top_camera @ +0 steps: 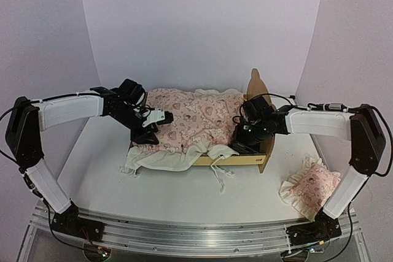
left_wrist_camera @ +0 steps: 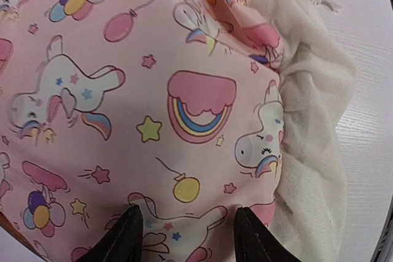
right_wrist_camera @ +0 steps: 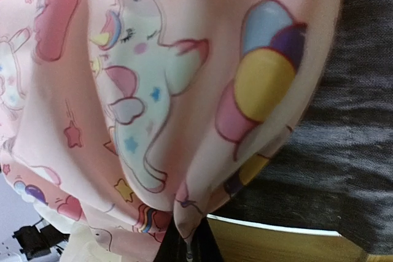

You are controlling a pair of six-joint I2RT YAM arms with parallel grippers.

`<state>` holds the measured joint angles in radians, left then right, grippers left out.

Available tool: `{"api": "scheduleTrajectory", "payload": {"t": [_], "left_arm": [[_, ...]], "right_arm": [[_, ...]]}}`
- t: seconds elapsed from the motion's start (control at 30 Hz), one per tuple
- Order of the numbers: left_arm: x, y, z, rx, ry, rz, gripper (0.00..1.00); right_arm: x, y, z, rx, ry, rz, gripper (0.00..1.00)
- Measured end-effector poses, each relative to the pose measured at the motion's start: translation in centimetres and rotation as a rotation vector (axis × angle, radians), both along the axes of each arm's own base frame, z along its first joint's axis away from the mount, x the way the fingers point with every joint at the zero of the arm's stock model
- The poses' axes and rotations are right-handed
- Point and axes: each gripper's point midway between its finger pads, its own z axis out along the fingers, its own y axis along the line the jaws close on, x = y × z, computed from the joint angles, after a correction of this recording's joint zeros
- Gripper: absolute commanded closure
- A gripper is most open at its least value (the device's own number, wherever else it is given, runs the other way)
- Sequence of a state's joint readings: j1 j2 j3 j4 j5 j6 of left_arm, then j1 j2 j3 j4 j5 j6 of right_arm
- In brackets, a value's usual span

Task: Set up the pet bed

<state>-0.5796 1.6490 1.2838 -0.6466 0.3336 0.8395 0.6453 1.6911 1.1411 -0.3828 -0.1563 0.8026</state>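
Note:
The plywood pet bed (top_camera: 263, 151) stands mid-table, headboard (top_camera: 256, 84) at the right; its dark grey fabric base (right_wrist_camera: 356, 151) and side rail (right_wrist_camera: 288, 246) show in the right wrist view. The pink printed cover (top_camera: 196, 118) with cream ruffle (top_camera: 166, 159) lies over it, also in the left wrist view (left_wrist_camera: 153, 90) and right wrist view (right_wrist_camera: 153, 90). My left gripper (top_camera: 153, 128) is open, its fingertips (left_wrist_camera: 132, 234) pressing on the cover near the bed's foot. My right gripper (top_camera: 242, 141) is shut on a pinched fold of the cover (right_wrist_camera: 190, 213) by the near rail.
The small pink ruffled pillow (top_camera: 309, 185) lies on the white table at the front right, beside the right arm. A cream tie string (top_camera: 219, 176) trails off the bed's near side. Pale curved walls enclose the table.

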Motion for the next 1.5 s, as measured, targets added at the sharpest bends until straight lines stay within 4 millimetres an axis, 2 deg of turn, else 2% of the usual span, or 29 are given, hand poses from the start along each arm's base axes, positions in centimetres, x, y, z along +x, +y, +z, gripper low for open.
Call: {"api": "scheduleTrajectory", "payload": {"t": [0.13, 0.23, 0.33, 0.53, 0.57, 0.67, 0.73, 0.83, 1.0, 1.13, 1.23, 1.3, 1.4, 1.5], "left_arm": [[-0.9, 1.2, -2.9, 0.074, 0.018, 0.011, 0.52], [-0.8, 2.0, -4.1, 0.121, -0.006, 0.014, 0.52], [-0.5, 2.4, -4.6, 0.146, -0.031, 0.011, 0.52], [-0.2, 2.5, -4.6, 0.156, -0.056, 0.004, 0.51], [-0.2, 2.5, -4.6, 0.156, -0.057, 0.003, 0.51], [-0.2, 2.5, -4.6, 0.156, -0.060, -0.001, 0.50], [-0.2, 2.5, -4.6, 0.157, -0.060, -0.001, 0.48], [-0.3, 2.5, -4.6, 0.157, -0.055, -0.005, 0.42], [-0.9, 1.7, -3.2, 0.113, -0.024, -0.036, 0.33], [-1.7, 0.7, 0.2, 0.021, -0.040, -0.074, 0.30], [-2.8, 0.4, 3.1, -0.043, -0.070, -0.101, 0.29], [-3.7, 0.5, 4.2, -0.072, -0.092, -0.118, 0.29], [-5.6, 0.7, 3.6, -0.063, -0.091, -0.151, 0.29], [-7.3, 0.4, 1.1, -0.017, -0.084, -0.193, 0.29]], "right_arm": [[0.0, -2.0, 0.3, -0.117, -0.003, 0.016, 1.00], [0.5, -3.5, 1.8, -0.227, -0.038, 0.040, 1.00], [0.7, -5.2, 3.3, -0.338, -0.068, 0.071, 1.00], [0.6, -8.3, 4.9, -0.551, -0.072, 0.127, 0.99], [0.7, -8.7, 5.0, -0.578, -0.072, 0.133, 0.95], [0.7, -9.7, 5.1, -0.651, -0.059, 0.157, 0.73], [0.5, -10.4, 5.1, -0.706, -0.039, 0.178, 0.65], [0.3, -11.2, 5.1, -0.767, -0.005, 0.202, 0.60], [0.2, -10.9, 6.8, -0.764, -0.003, 0.245, 0.54], [-0.6, -9.7, 8.4, -0.725, -0.047, 0.266, 0.44], [-2.9, -8.1, 8.8, -0.644, -0.083, 0.284, 0.41], [-5.6, -7.7, 7.9, -0.589, -0.078, 0.303, 0.40], [-8.8, -7.7, 5.6, -0.543, -0.036, 0.310, 0.39], [-9.2, -7.8, 3.4, -0.531, -0.021, 0.279, 0.39]]}}
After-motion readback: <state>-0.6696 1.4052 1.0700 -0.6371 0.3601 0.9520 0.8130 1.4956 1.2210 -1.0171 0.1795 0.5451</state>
